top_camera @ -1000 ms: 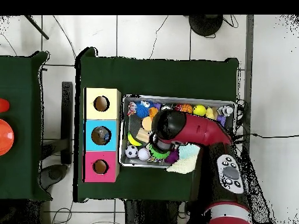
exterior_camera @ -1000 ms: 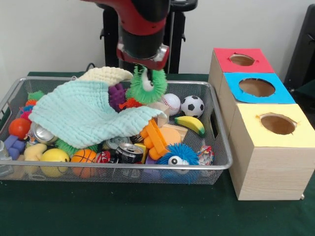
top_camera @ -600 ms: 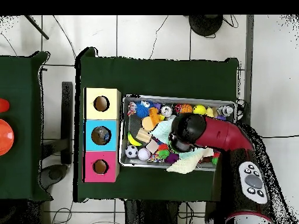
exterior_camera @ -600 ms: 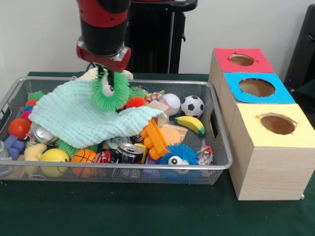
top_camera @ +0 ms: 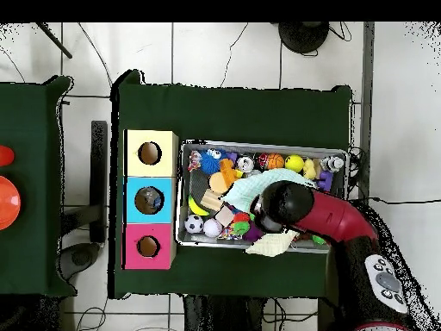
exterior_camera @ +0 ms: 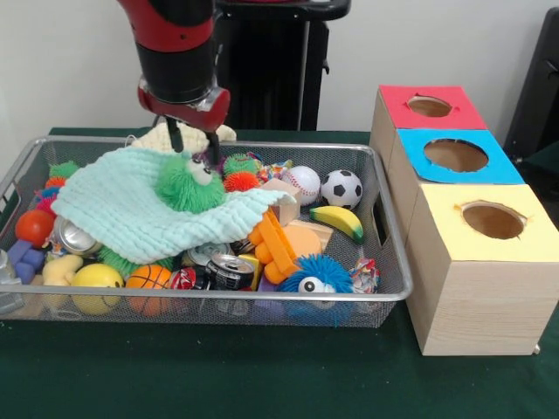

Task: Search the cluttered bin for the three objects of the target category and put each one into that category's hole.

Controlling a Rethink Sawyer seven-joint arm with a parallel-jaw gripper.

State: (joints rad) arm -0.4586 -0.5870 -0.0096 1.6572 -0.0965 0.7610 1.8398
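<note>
A green fuzzy toy with googly eyes (exterior_camera: 185, 183) lies on the mint cloth (exterior_camera: 122, 214) in the wire bin (exterior_camera: 262, 298). My gripper (exterior_camera: 194, 142) hangs just above it, open, with the fingers apart and nothing between them. A blue fuzzy toy (exterior_camera: 314, 275) sits at the bin's front, and smaller spiky toys (exterior_camera: 239, 166) show behind the cloth. In the overhead view the red arm (top_camera: 310, 211) covers the gripper and the green toy. The cloth hides much of the bin's left half.
Three wooden boxes with round holes stand right of the bin: red (exterior_camera: 428, 106), blue (exterior_camera: 454, 155), yellow (exterior_camera: 491, 223). The bin also holds a baseball (exterior_camera: 304, 182), soccer ball (exterior_camera: 341, 188), banana (exterior_camera: 339, 221), cans (exterior_camera: 229, 271) and orange blocks (exterior_camera: 272, 246).
The gripper carried the green fuzzy toy leftwards over the cloth, then let it go. The toy now rests on the cloth and the fingers stand open above it.
</note>
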